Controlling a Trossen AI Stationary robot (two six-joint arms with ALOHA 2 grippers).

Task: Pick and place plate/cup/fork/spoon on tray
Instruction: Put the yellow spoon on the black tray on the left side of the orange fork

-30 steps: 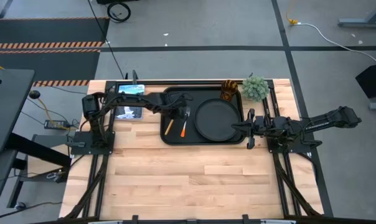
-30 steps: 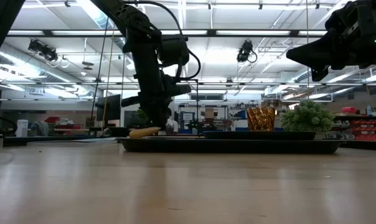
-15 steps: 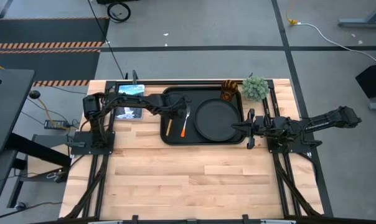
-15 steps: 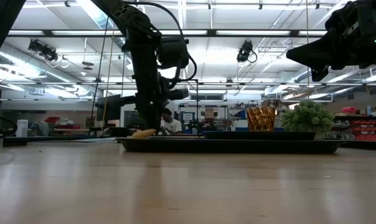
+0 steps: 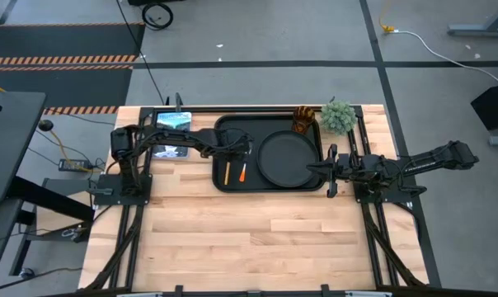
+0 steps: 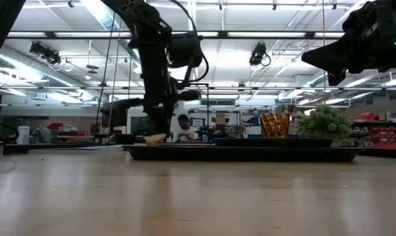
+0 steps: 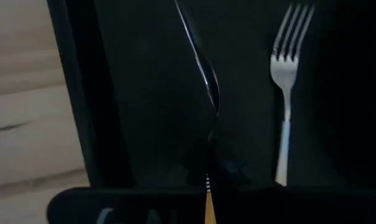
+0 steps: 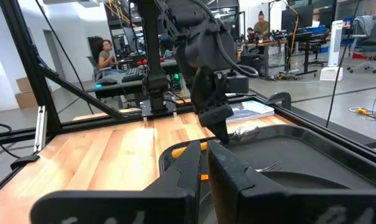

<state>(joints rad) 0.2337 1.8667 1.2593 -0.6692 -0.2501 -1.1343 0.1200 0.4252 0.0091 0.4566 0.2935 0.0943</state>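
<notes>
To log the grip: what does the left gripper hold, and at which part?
The left gripper is shut on the spoon, at the neck where its orange handle begins.

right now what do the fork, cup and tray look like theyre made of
Fork: bright silvery tines and neck, probably polished metal, with an orange handle that looks like plastic. Cup: amber and see-through with a patterned wall, so glass or clear plastic; I can't tell which. Tray: black with a raised rim and a dull sheen, likely moulded plastic.

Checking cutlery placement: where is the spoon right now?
In the high view the spoon lies in the tray's left part, just left of the fork, with the shut left gripper on it.
</notes>
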